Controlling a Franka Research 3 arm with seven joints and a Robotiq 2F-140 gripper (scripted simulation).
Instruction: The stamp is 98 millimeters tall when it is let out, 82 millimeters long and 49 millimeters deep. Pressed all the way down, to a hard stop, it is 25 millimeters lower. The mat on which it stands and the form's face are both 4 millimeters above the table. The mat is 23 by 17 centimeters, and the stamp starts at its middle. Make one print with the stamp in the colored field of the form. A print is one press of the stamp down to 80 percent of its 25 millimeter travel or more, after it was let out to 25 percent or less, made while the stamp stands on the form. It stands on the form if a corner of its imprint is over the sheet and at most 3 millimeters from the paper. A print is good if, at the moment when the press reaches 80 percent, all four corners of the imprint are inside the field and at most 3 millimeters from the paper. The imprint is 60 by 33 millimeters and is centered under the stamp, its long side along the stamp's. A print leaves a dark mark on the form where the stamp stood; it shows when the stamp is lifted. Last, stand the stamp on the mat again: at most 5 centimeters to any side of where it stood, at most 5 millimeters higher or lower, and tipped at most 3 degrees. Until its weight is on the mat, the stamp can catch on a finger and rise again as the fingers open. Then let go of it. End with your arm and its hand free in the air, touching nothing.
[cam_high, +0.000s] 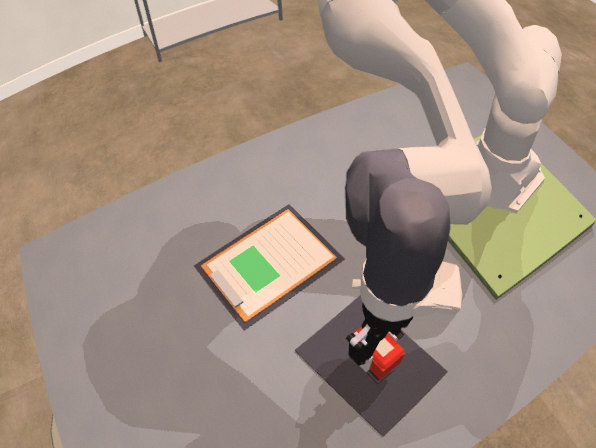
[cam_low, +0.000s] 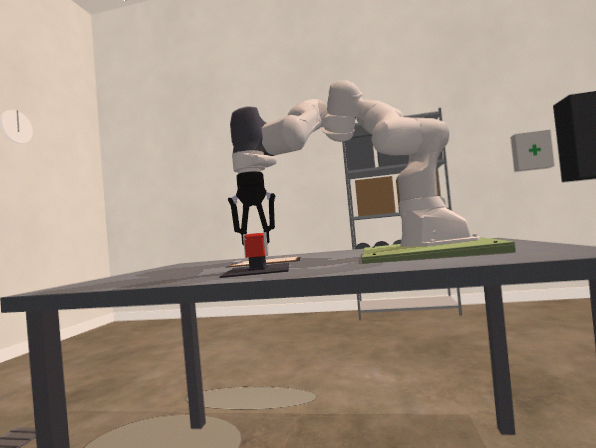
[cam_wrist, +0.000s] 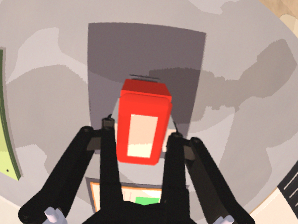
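The red stamp (cam_high: 386, 358) (cam_low: 254, 246) (cam_wrist: 143, 129) stands upright at the middle of the dark mat (cam_high: 420, 380) (cam_low: 235, 272) (cam_wrist: 109, 50). My gripper (cam_high: 372, 347) (cam_low: 253, 239) (cam_wrist: 141, 110) reaches straight down over it and is shut on the stamp's red body, one finger on each long side. The form (cam_high: 305, 250) (cam_low: 287, 259) lies on an orange clipboard to the left of the mat. Its green field (cam_high: 254, 268) bears no mark. In the wrist view a strip of the green field (cam_wrist: 143, 200) shows between the fingers.
The arm's green base plate (cam_high: 525, 250) (cam_low: 440, 249) lies at the right of the grey table (cam_high: 125, 260) (cam_low: 350, 280). The arm's elbow and wrist hang over the space between mat and base. A metal shelf (cam_low: 380, 195) stands behind the table.
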